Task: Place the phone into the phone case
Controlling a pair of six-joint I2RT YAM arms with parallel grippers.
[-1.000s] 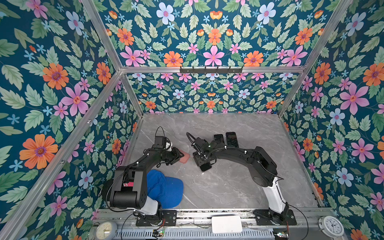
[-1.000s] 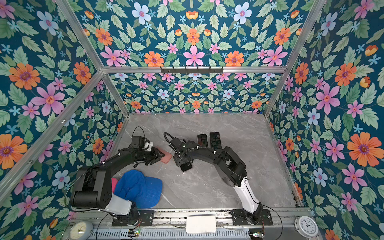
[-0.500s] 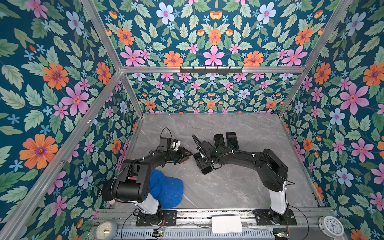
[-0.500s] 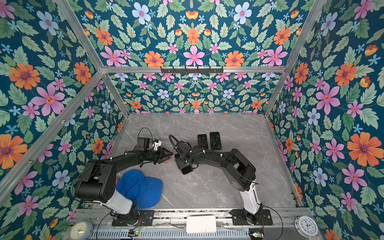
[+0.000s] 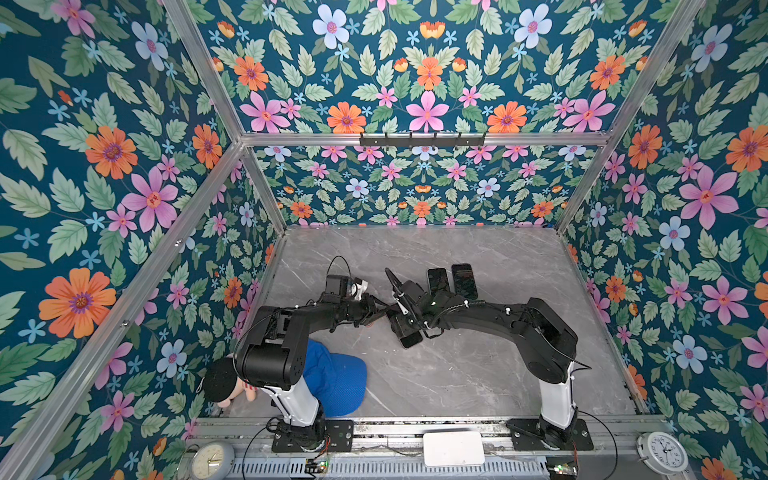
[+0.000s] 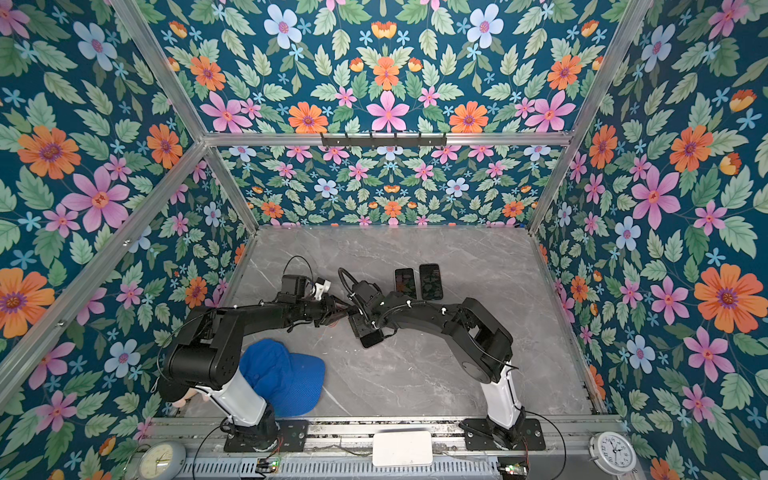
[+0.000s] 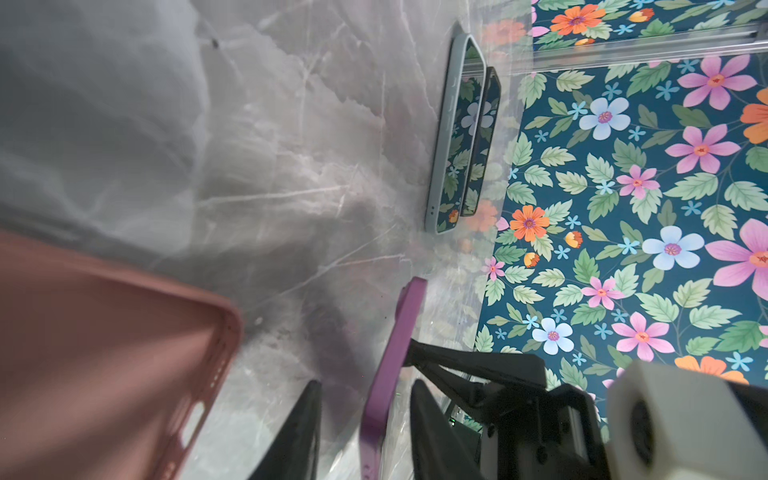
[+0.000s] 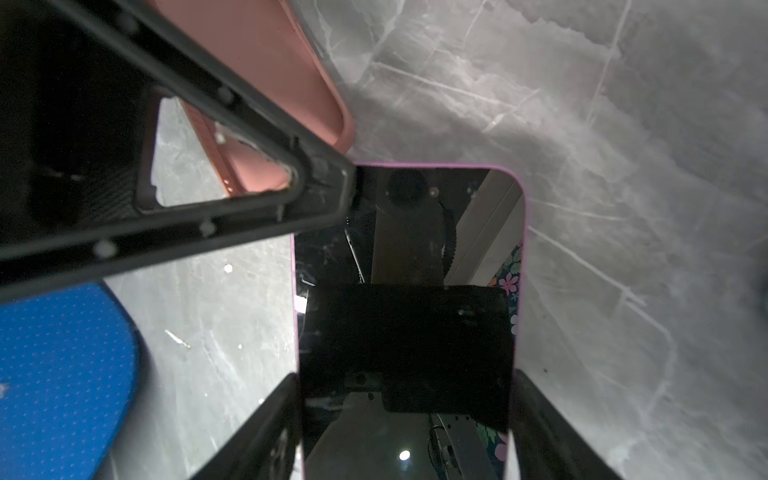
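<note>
Currently the right gripper [image 8: 405,384] clamps the phone [image 8: 407,324] by its long edges, screen toward the wrist camera, left of the worktop's [image 5: 478,374] middle. The left gripper [image 7: 365,388] stands partly open astride the phone's far end: one finger [image 8: 324,187] touches its corner and the other is clear. The pink case [image 7: 104,332] is just beside that end, hollow side showing, with the phone outside it. Two more phones [image 5: 438,282] lie side by side toward the far edge.

Lab test booth: floral walls [image 5: 428,62], aluminium frame [image 5: 291,139]
</note>
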